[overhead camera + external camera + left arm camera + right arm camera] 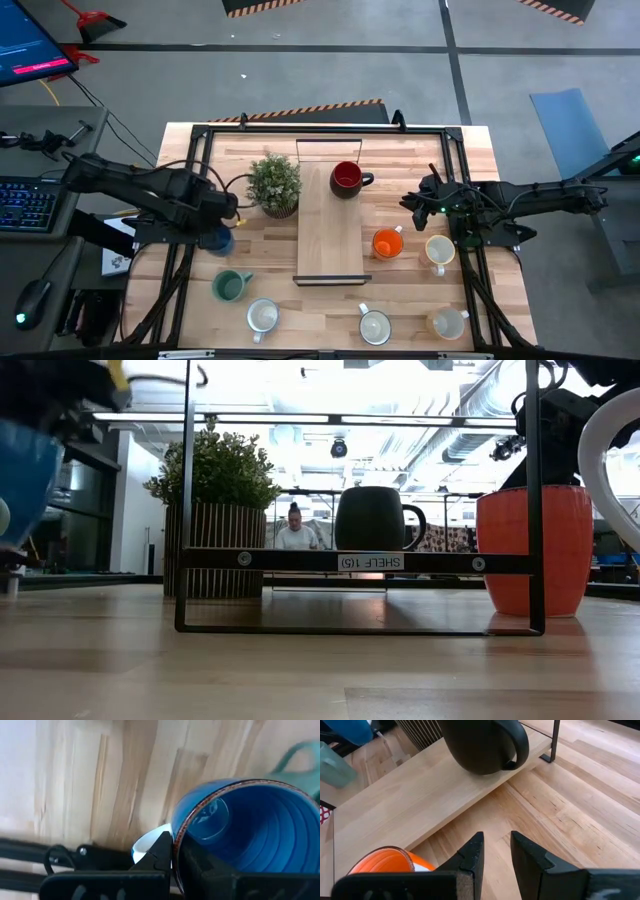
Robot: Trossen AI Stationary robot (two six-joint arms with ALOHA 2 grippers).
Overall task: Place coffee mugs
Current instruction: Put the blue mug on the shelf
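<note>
Likely a robotics lab, hazard-striped floor tape, ceiling ducts, monitor

Mug on shelf, right of plant

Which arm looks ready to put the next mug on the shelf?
Likely the left: its claw is shut on the blue mug's rim. The right claw is open and empty beside the orange mug.

The high view looks straight down on the shelf. The low view faces the shelf level from surface height. Both wrist views sit close: the left beside it, the right at its edge.
</note>
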